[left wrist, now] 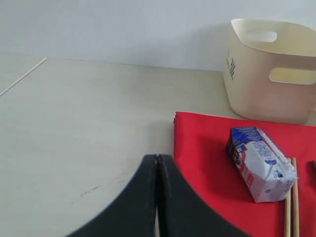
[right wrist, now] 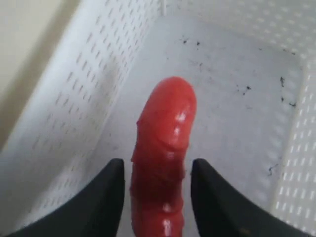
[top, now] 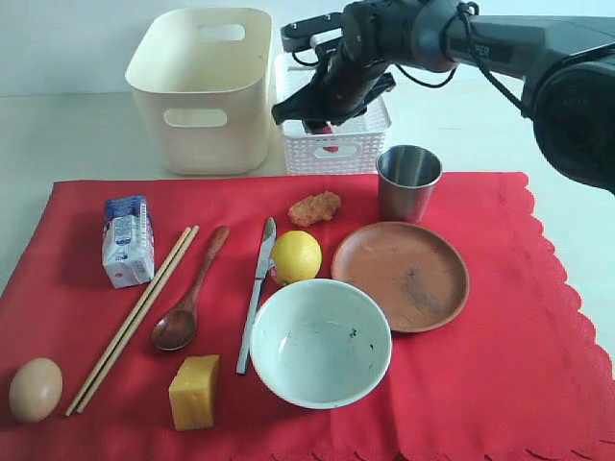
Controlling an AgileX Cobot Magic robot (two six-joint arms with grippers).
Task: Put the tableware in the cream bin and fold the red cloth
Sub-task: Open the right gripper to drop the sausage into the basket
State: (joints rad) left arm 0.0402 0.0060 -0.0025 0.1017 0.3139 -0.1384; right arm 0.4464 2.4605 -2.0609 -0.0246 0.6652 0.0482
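Left gripper [left wrist: 157,163]: clenched, fingers pressed flat together with nothing between; over the bare table [left wrist: 74,123], just beside the left edge of the cloth.
Egg [top: 36,389]: near left corner of the red cloth [top: 519,365], on the fabric.
Milk carton [top: 128,240]: on its side, far left part of the cloth.
Chopsticks [top: 135,317]: paired, touching along their length, running diagonally from beside the egg toward the far side.
Spoon [top: 187,293]: dark wood, just right of the chopsticks, bowl end nearer the camera.
Cheese [top: 195,392]: yellow block, near the front edge.
Cream bin [top: 202,91]: upright on the table beyond the cloth's far edge, just left of the white basket [top: 336,144].
Knife [top: 257,288]: lengthwise between spoon and bowl.
Lemon [top: 296,256]: beside the knife, just behind the bowl.
Bowl [top: 322,341]: upright, centre front, rim close to the plate.
Right gripper [right wrist: 157,168]: released, inside the white basket; jaws stand either side of the red sausage [right wrist: 165,128], a pale sliver showing beside one of the fingers [right wrist: 111,187].
Cup [top: 408,182]: steel, upright at the cloth's far edge.
Plate [top: 401,276]: brown, just in front of the cup.
Red cloth: spread flat and unfolded, with all the tableware on it.
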